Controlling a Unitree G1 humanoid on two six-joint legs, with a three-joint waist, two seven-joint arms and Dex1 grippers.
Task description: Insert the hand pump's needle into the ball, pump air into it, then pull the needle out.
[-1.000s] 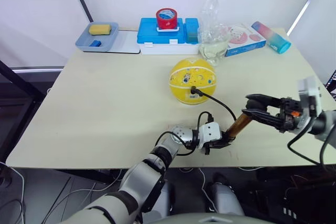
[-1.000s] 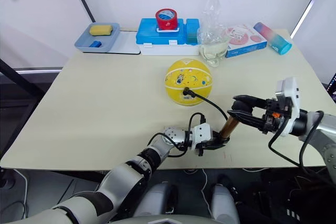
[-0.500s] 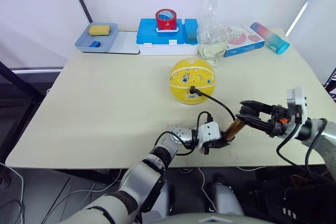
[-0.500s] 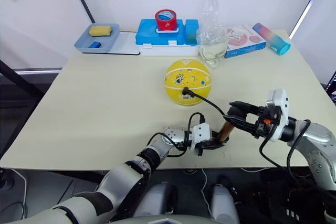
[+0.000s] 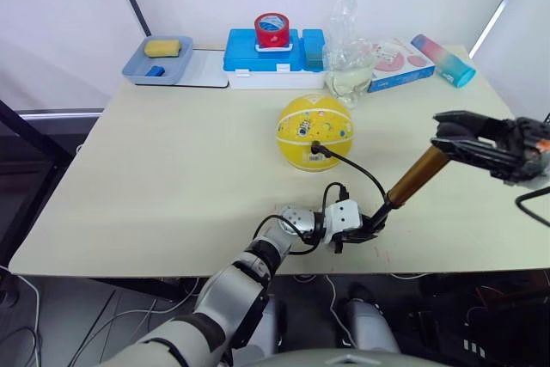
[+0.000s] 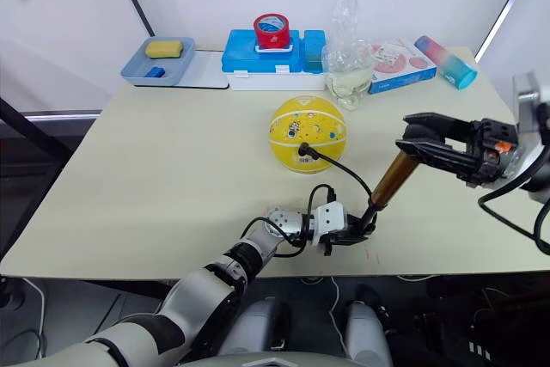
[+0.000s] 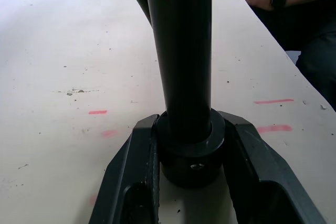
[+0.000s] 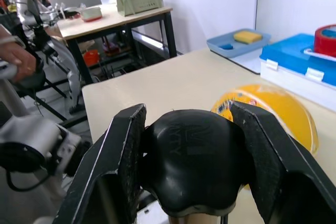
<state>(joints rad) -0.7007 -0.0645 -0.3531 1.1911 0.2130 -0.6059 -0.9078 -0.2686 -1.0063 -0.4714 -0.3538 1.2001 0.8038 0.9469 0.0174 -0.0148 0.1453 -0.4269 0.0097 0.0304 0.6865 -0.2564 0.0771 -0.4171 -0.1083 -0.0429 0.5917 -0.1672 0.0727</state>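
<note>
Mid-pumping, by the look of it: needle [image 5: 314, 147] seated in ball [image 5: 314, 132] mid-table [image 5: 172, 178]. Hand pump [image 5: 411, 180] base pinched by left gripper [image 5: 371, 226], handle clamped in right gripper [image 5: 451, 137], drawn up. Next: push down along barrel.

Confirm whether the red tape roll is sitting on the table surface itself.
No: the red tape roll rests on top of the blue case at the table's far edge.

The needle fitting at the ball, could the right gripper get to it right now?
Probably not yet: the right gripper is shut on the hand pump handle and would have to release it. Otherwise the table between it and the ball lies open.
</note>
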